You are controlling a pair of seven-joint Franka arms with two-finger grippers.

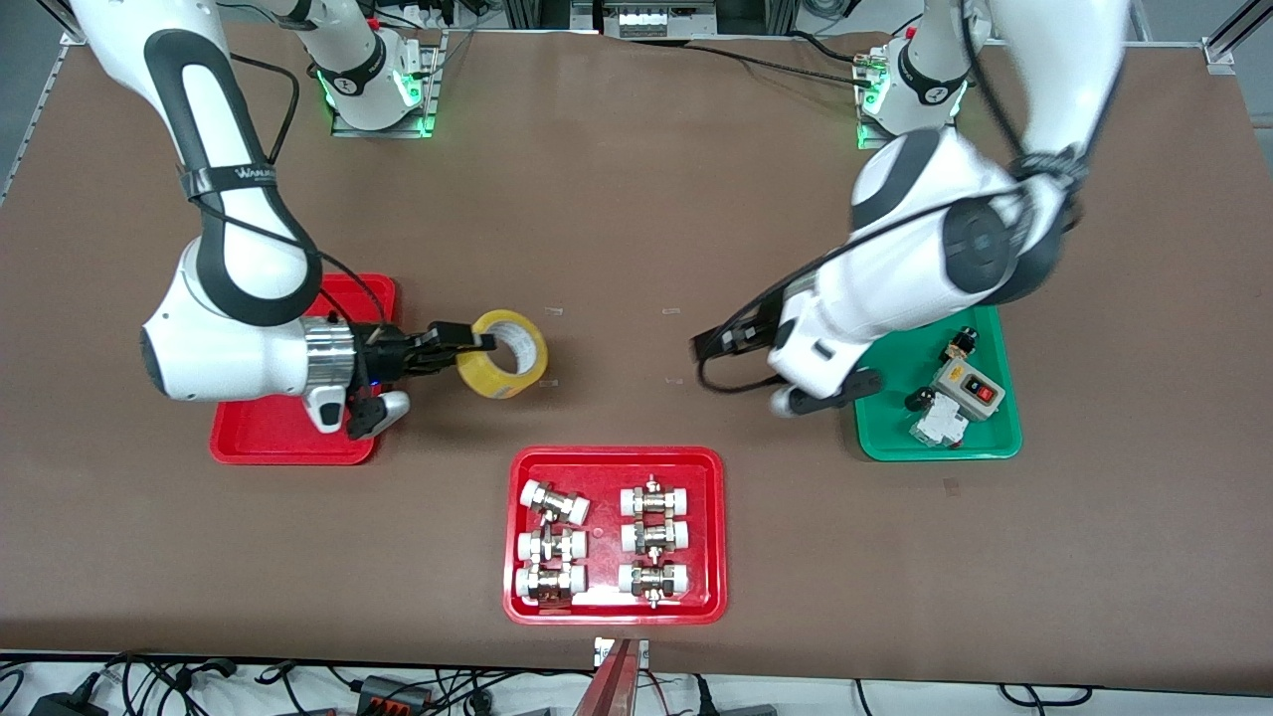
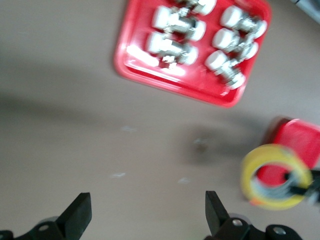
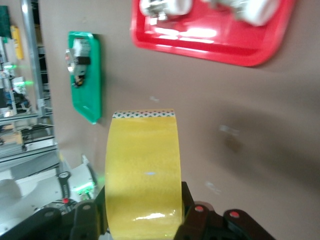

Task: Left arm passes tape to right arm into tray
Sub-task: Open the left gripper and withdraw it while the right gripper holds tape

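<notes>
Over the bare desk (image 1: 617, 199) just beside the plain red tray (image 1: 261, 445), the right pincer (image 1: 465, 343) pinches the tape (image 1: 504, 355) by its wall, one finger on each flat face, so the roll hangs clear of the surface with its open face turned up toward the front camera. The relation that counts now is tape to tray: the tray lies under the right arm's own wrist, toward that arm's end of the desk, so by my reading the roll must be drawn back along the forearm before it is let go. The left pincer (image 1: 726, 340) is spread and holds nothing, over the desk between the tape and the green tray (image 1: 1002, 443), well apart from the roll; that arm looks done with its share. The front view shows the whole layout but hides much of the plain tray under the arm. The right wrist view shows the tape's broad yellow band squarely between the fingers, and the left wrist view shows its own spread fingers (image 2: 80, 212) with the tape far off.
</notes>
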